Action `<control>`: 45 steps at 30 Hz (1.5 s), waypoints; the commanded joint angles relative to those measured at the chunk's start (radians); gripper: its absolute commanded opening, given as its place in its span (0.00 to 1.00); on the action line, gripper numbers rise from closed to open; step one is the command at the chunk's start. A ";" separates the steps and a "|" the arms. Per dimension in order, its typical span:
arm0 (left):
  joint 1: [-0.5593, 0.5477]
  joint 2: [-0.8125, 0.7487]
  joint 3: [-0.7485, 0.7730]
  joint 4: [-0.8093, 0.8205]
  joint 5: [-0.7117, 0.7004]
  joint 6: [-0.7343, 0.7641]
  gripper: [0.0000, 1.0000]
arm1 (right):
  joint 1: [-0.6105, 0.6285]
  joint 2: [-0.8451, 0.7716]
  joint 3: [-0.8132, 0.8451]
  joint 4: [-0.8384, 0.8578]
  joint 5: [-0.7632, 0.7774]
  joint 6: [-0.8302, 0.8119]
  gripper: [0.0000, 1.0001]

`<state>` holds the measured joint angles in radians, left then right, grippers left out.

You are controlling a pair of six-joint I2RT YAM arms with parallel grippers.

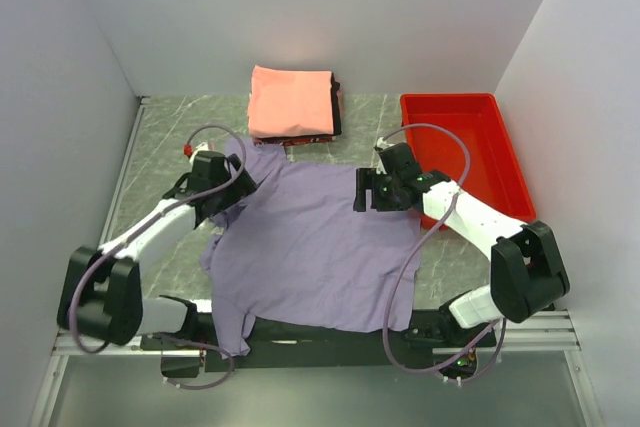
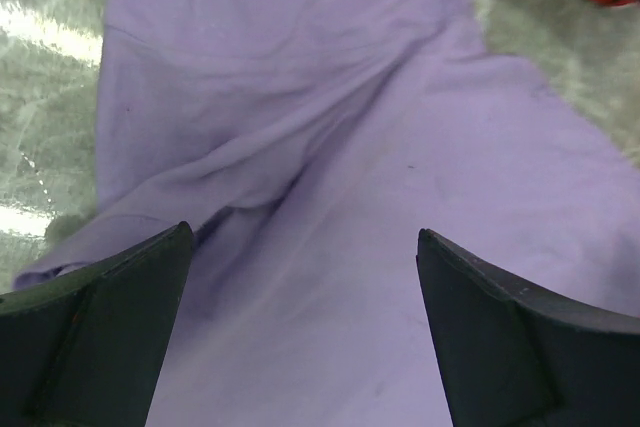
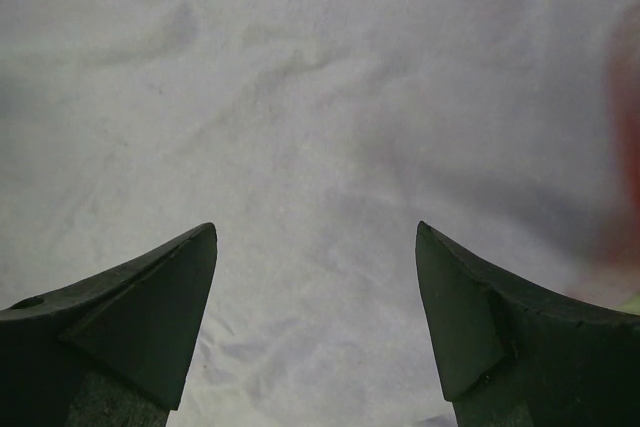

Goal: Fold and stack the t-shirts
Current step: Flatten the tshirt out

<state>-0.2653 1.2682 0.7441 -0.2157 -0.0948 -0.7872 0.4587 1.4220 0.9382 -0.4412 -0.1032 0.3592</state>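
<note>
**Lavender shirt flat, both claws wide above it**

Room: grey-green marbled surface (image 1: 165, 132), white walls (image 1: 350, 7) on three sides. Arm bases sit on a black rail at the near edge.

Containers: one red tray (image 1: 500, 162) at the far right of the surface. Its plain red floor shows, and the right arm crosses over its near-left corner.

Folded stack at far centre against the back wall: salmon-pink shirt (image 1: 290, 99) on top, black shirt (image 1: 337, 112) showing along the right edge, dark red shirt (image 1: 305, 139) peeking out at the front. The stack stands apart from the tray.

Lavender shirt (image 1: 310, 247) is spread open mid-surface. Its far edge lies just in front of the stack, and its near-left corner drapes over the rail. There are some wrinkles on the left side.

Left claw (image 1: 240, 187) is over the shirt's far-left part, by the sleeve. In the wrist view, left claw (image 2: 305, 235) has jaws wide apart, creased purple cloth below them, nothing gripped.

Right claw (image 1: 362, 192) is over the shirt's far-right edge, next to the tray. In the wrist view, right claw (image 3: 315, 231) also has jaws wide, pale cloth below, nothing pinched. I can't tell whether the tips touch the fabric.
</note>
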 commanded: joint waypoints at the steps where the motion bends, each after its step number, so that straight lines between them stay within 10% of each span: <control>1: 0.000 0.094 0.050 0.018 -0.034 -0.035 0.99 | 0.005 0.023 -0.006 0.055 -0.010 0.006 0.87; 34: 0.307 0.556 0.483 -0.010 -0.042 0.088 0.99 | 0.028 0.374 0.201 0.053 0.051 -0.060 0.87; 45: 0.295 0.179 0.255 -0.074 -0.040 -0.016 0.99 | 0.055 0.255 0.251 -0.056 0.207 -0.051 0.87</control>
<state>0.0399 1.6032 1.0710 -0.2653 -0.1486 -0.7464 0.4900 1.8214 1.2083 -0.4416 0.0319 0.3027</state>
